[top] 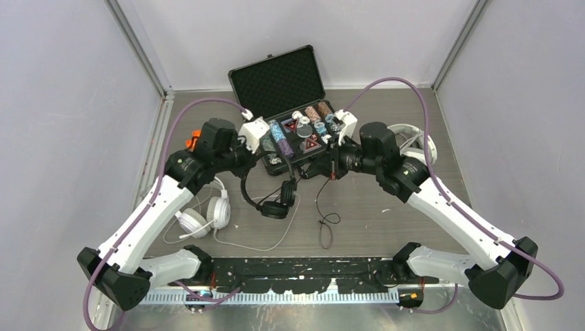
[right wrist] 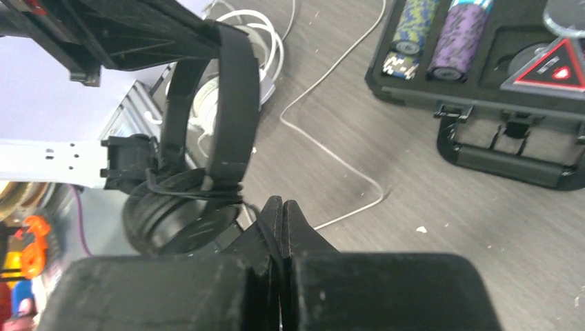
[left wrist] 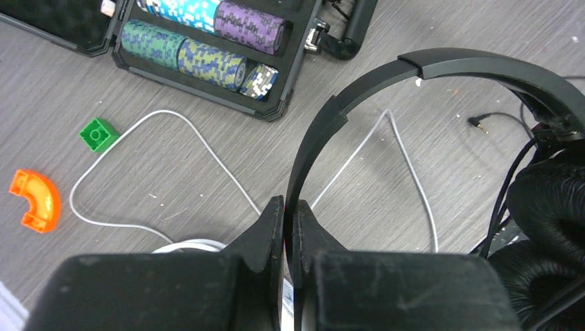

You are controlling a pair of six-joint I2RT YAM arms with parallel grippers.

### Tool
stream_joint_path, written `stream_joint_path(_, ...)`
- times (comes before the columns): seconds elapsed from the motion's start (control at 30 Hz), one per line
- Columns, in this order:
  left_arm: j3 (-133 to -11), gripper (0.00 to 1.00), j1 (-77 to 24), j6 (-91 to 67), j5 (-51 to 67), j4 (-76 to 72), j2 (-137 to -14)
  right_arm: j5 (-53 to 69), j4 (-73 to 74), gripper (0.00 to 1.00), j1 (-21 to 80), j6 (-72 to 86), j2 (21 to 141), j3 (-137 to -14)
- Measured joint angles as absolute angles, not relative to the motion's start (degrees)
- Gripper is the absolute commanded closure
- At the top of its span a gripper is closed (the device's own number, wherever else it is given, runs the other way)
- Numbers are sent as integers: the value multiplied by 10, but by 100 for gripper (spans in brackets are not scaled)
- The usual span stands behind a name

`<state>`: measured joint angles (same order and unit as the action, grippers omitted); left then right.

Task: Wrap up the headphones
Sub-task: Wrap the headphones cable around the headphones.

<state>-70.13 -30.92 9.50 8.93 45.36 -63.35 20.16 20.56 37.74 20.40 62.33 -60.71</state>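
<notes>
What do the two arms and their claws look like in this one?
The left arm and right arm have white links with black joints and bases. A purple cable loops along each to a white wrist housing. The left claw and right claw are matte black, scuffed, with tapered fingers.

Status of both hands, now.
Left hand: closed, gripping the headband of the black headphones.
Right hand: closed, apparently pinching the black cord.
</notes>
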Motion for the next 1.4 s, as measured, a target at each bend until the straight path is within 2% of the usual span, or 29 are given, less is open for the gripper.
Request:
stream_joint_path(0.17, -693, 100, -339, 112, 40, 441, -641, 224, 249, 100, 377, 223, 634, -628)
stream_joint_path(0.4, -675, 100, -350, 136, 37, 417, -641, 212, 271, 100, 375, 229, 644, -639)
stream_joint_path(1.4, -641, 100, -351, 165, 125, 365, -595, 156, 293, 100, 373, 227, 660, -655)
